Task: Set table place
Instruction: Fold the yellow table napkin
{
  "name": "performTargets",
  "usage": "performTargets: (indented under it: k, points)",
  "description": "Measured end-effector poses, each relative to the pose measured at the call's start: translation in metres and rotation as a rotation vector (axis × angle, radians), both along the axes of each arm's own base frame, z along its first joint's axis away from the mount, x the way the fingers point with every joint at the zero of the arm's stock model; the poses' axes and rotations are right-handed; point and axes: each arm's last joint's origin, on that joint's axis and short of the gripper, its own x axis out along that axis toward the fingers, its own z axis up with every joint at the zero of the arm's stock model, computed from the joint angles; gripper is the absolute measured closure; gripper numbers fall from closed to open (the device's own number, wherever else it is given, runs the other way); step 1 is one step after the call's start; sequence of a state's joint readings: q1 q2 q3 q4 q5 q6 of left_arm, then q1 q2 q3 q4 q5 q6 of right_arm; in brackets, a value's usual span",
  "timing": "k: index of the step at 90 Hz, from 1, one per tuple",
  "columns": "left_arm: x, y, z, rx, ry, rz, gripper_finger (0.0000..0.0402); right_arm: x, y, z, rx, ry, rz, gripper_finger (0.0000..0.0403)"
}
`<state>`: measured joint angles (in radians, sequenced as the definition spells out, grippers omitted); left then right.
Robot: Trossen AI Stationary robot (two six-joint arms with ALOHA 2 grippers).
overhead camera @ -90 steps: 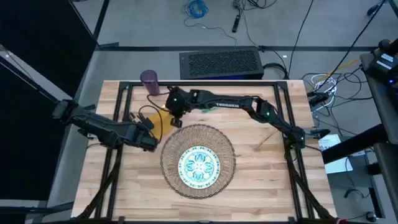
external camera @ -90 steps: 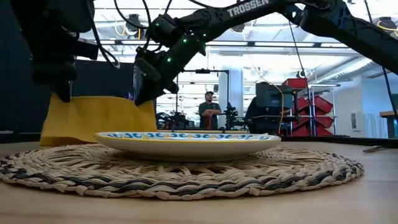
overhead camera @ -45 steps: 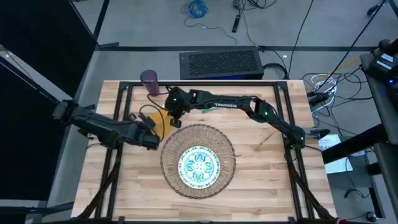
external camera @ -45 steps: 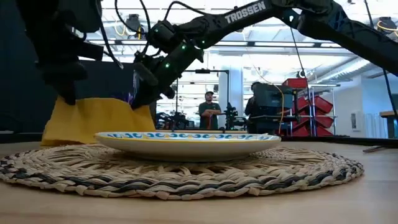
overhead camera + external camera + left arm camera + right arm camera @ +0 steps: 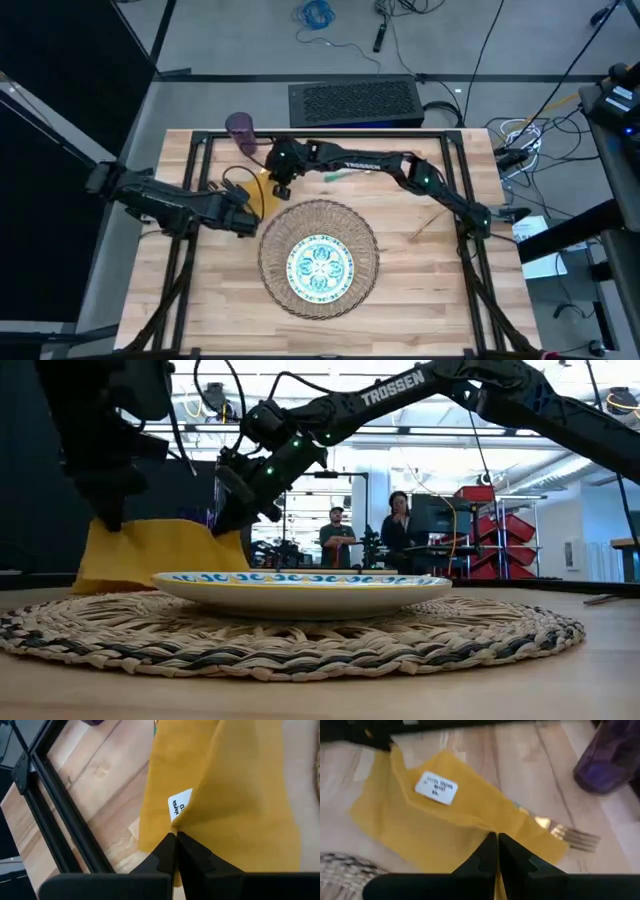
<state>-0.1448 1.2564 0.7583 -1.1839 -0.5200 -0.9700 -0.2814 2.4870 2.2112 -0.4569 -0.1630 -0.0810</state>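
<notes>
A mustard-yellow cloth napkin lies rumpled on the wooden counter, just left of and beyond the round woven straw placemat, with a small white tag sewn to it; the tag carries dark handwriting too small to read. One corner of the napkin is pinched between the closed fingers of my left tool, which reaches in from the counter's left side. The opposite edge is pinched by my right tool, whose arm stretches across the far part of the counter from the right; its fingers meet on the yellow cloth. In the low view the napkin hangs as a lifted sheet between the two tools, behind the plate.

A gold fork shows from under the napkin's edge, tines toward the purple cup, which stands at the far left corner of the counter. The white plate with a teal floral pattern sits centred on the placemat. White lettering on my right arm reads "TROSSEN". Two people stand in the room beyond the counter.
</notes>
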Motion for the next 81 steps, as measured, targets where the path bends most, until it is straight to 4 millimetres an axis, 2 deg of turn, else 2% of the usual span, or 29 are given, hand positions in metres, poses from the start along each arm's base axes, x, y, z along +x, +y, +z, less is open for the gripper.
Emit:
performTargets:
  k: [26,41,50,73,81]
  points:
    - [0.007,0.011,-0.005,-0.008,-0.037,0.107,0.0402,0.001,-0.005,-0.009,0.028,-0.003,0.004,0.0403]
    - [0.001,0.021,-0.026,-0.053,0.067,0.206,0.0401,0.001,-0.007,-0.009,0.028,-0.002,-0.006,0.0403]
    - [0.0,0.021,-0.032,-0.052,0.088,0.225,0.0402,0.001,-0.006,-0.009,0.026,0.002,-0.002,0.0403]
    - [0.004,0.021,-0.033,-0.06,0.064,0.2,0.0402,0.0,-0.009,-0.009,0.018,-0.005,-0.005,0.0402]
    - [0.003,0.021,-0.033,-0.06,0.066,0.2,0.0402,0.0,-0.01,-0.009,0.017,-0.004,-0.008,0.0388]
